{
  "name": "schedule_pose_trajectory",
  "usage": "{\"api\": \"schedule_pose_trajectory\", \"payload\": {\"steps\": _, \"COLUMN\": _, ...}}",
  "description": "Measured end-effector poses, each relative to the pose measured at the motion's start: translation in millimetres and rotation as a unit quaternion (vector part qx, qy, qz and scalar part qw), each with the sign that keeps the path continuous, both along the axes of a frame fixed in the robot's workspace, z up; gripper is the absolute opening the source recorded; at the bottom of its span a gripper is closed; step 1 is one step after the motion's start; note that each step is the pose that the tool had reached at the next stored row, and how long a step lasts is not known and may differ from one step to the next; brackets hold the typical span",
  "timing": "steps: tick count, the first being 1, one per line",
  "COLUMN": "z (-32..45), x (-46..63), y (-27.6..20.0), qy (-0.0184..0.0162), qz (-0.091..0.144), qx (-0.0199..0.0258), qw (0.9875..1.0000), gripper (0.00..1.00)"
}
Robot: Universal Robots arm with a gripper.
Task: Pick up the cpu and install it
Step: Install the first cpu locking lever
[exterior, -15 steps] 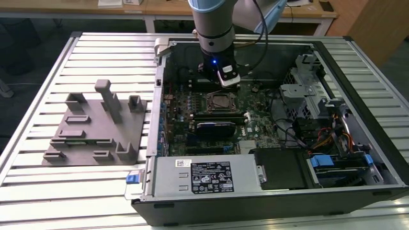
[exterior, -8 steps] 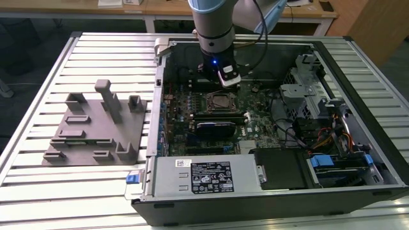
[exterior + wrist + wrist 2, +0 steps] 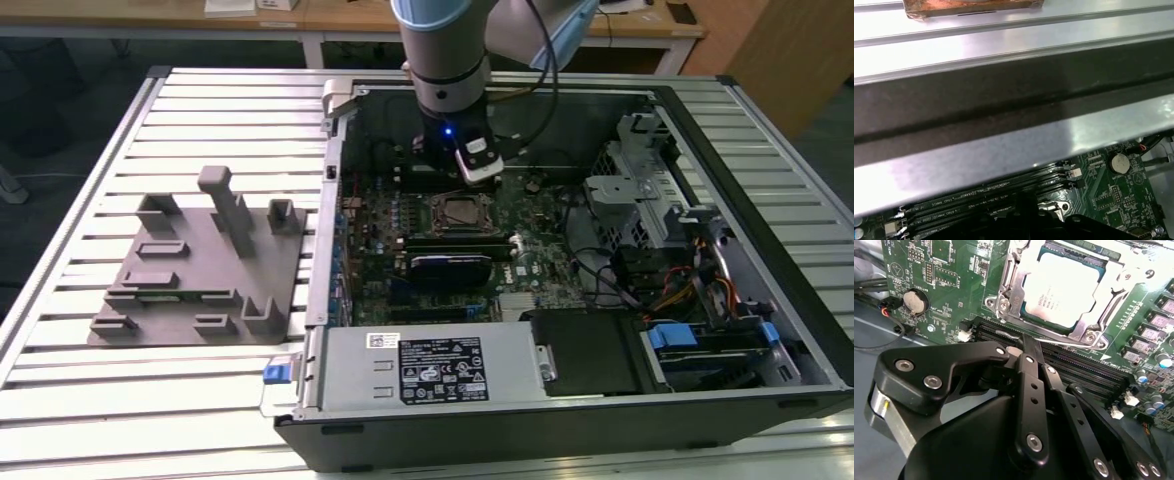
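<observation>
Open computer case on slatted table; grey fixture beside it; coin battery, probably, on motherboard.

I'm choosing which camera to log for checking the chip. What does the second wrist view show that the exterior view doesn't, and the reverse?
The second wrist view shows the cpu close up, seated in its metal-framed socket, plus a coin battery. The exterior view shows the grey fixture on the slatted table and the whole computer case. Both show the socket, memory slots and green motherboard.
</observation>
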State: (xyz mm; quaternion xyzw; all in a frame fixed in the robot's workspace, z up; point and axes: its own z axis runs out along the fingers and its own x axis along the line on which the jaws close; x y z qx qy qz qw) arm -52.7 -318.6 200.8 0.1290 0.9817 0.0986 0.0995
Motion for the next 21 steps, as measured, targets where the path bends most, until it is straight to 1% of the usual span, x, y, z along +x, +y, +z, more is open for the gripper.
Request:
{"api": "schedule_pose_trajectory", "payload": {"steps": 3, "z": -0.8, "x": -0.9, "y": 0.0, "qy": -0.0008, "qz": 0.005, "qx": -0.0018, "qw": 1.0, "gripper": 0.11}}
{"api": "schedule_pose_trajectory", "payload": {"steps": 6, "z": -1.3, "x": -1.3, "y": 0.0, "qy": -0.0019, "qz": 0.007, "qx": -0.002, "qw": 1.0, "gripper": 0.11}}
{"api": "schedule_pose_trajectory", "payload": {"steps": 11, "z": -2.8, "x": -1.7, "y": 1.2, "qy": -0.0049, "qz": 0.007, "qx": -0.002, "qw": 1.0, "gripper": 0.11}}
{"api": "schedule_pose_trajectory", "payload": {"steps": 13, "z": -3.1, "x": -1.7, "y": 1.3, "qy": -0.0064, "qz": 0.007, "qx": -0.0029, "qw": 1.0, "gripper": 0.11}}
{"api": "schedule_pose_trajectory", "payload": {"steps": 14, "z": -4.2, "x": -1.8, "y": 1.3, "qy": -0.012, "qz": 0.007, "qx": -0.0066, "qw": 0.9999, "gripper": 0.11}}
{"api": "schedule_pose_trajectory", "payload": {"steps": 15, "z": -4.3, "x": -2.0, "y": 1.3, "qy": -0.0131, "qz": 0.007, "qx": -0.0073, "qw": 0.9999, "gripper": 0.11}}
{"api": "schedule_pose_trajectory", "payload": {"steps": 17, "z": -4.5, "x": -2.5, "y": 1.3, "qy": -0.0138, "qz": 0.007, "qx": -0.0076, "qw": 0.9999, "gripper": 0.11}}
{"api": "schedule_pose_trajectory", "payload": {"steps": 21, "z": -4.8, "x": -4.5, "y": 1.7, "qy": -0.0138, "qz": 0.007, "qx": -0.0075, "qw": 0.9999, "gripper": 0.11}}
